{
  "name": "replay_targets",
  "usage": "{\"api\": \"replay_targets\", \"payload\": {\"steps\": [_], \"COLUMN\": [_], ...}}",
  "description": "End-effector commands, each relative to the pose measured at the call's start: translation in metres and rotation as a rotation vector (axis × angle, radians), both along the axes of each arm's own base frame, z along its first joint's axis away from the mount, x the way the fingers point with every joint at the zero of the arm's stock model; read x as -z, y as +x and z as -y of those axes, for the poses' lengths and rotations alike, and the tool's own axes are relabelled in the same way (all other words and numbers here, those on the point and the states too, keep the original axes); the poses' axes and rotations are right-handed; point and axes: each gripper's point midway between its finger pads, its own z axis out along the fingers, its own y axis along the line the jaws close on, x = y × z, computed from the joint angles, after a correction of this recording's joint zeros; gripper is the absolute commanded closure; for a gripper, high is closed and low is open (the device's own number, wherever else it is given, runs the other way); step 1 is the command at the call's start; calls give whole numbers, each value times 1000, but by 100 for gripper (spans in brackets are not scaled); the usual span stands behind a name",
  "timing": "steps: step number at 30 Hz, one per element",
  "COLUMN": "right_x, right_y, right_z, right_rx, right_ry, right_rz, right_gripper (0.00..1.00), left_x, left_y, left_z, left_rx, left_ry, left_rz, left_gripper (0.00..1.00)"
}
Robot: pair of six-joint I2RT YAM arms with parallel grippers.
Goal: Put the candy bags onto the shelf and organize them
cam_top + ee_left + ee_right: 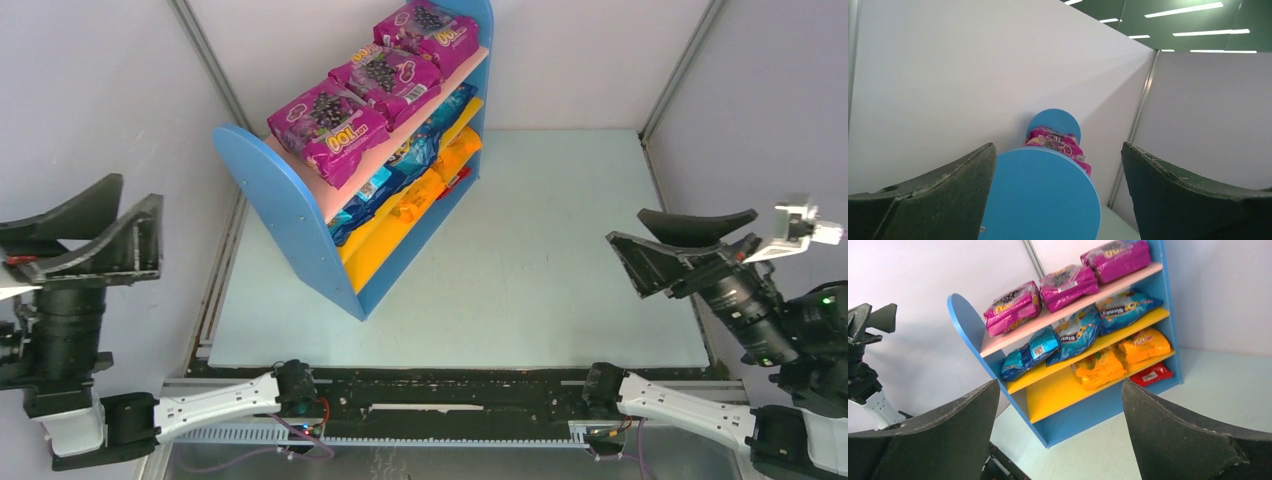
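Note:
The shelf (300,220) stands angled at the back left of the mat, its blue side panel (1043,200) facing my left gripper. Three purple candy bags (325,118) (1068,285) lie in a row on the pink top board. Blue bags (1075,335) fill the middle yellow board. Two orange bags (1098,370) lie on the lower board, and a red pack (1150,374) sits at the bottom. My left gripper (140,195) hangs open at the far left, empty. My right gripper (625,225) is open and empty at the far right, facing the shelf's open front.
A pale green mat (540,260) covers the table in front of the shelf. White walls with metal posts (205,55) close in the back and sides. A black rail (450,385) with both arm bases runs along the near edge.

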Motion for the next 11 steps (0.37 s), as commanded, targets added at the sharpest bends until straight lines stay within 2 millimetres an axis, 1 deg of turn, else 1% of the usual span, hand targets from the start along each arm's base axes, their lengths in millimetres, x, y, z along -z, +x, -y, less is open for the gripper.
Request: {"api": "replay_targets", "payload": {"steps": [1, 4, 6, 8, 11], "right_x": [-21, -29, -29, -25, -23], "right_y": [-2, -4, -4, -3, 9], "right_z": [20, 30, 36, 32, 41], "right_rx": [53, 77, 96, 88, 181], "right_ry": [-34, -1, 10, -11, -5], "right_rz": [98, 130, 143, 156, 103], "right_gripper": [0, 0, 0, 0, 0], "left_x": [-5, -10, -11, -11, -13], "left_y": [2, 1, 3, 5, 6], "left_z": [-19, -24, -25, -24, -20], "left_rx": [-54, -61, -69, -79, -80], "left_ry": [-21, -42, -44, -39, -33], "left_rz": [-25, -32, -40, -48, -52], "left_gripper": [0, 0, 0, 0, 0]}}
